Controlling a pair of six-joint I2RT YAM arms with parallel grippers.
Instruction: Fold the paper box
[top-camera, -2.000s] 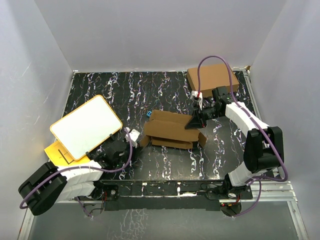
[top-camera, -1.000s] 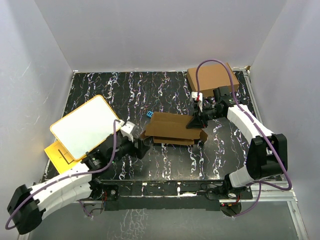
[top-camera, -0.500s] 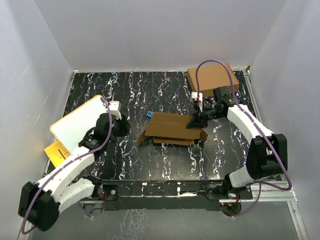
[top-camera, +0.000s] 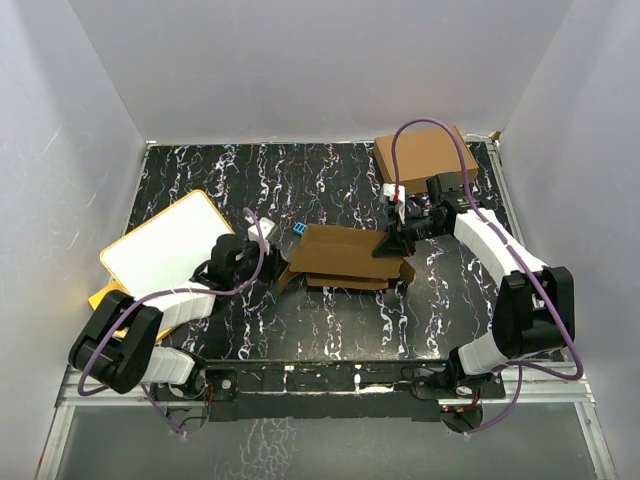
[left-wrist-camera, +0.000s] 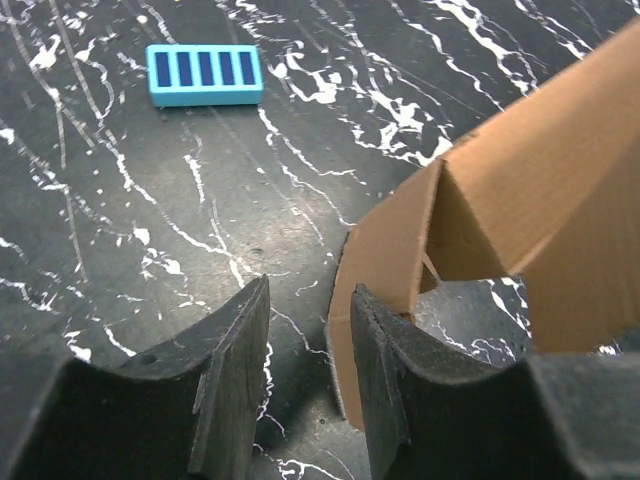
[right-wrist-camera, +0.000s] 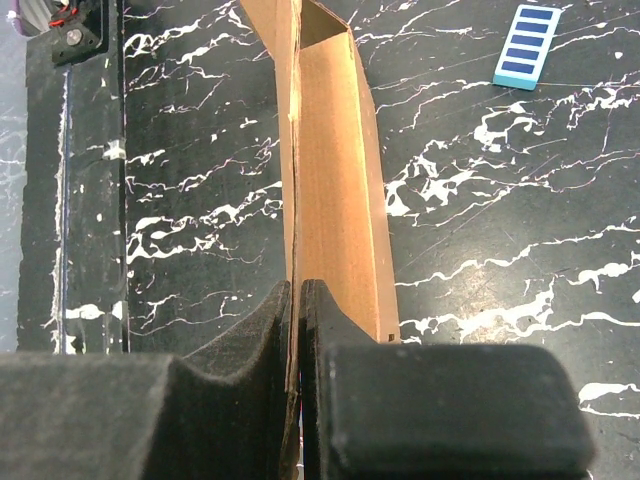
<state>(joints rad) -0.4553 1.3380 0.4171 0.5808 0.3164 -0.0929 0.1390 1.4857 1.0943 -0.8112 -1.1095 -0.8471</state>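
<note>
The box (left-wrist-camera: 540, 200) is running off the right edge in the left wrist view, and its near end is lying hidden between the right end effector (right-wrist-camera: 297, 310) fingers. From above, the board (top-camera: 165, 250) is covering most of a yellow sheet (top-camera: 102, 298).

My left arm has swung back in from over the white board (top-camera: 160, 250), where it hung half a second ago. My left jaws now sit low over the table (top-camera: 330, 330), right at the left end flap of the paper box (top-camera: 345, 255). A second ago they reached that same end from nearer my base. They have opened since then, from nearly shut to a modest gap. The paper box lies flatter than two seconds ago, when its panels stood more spread.
</note>
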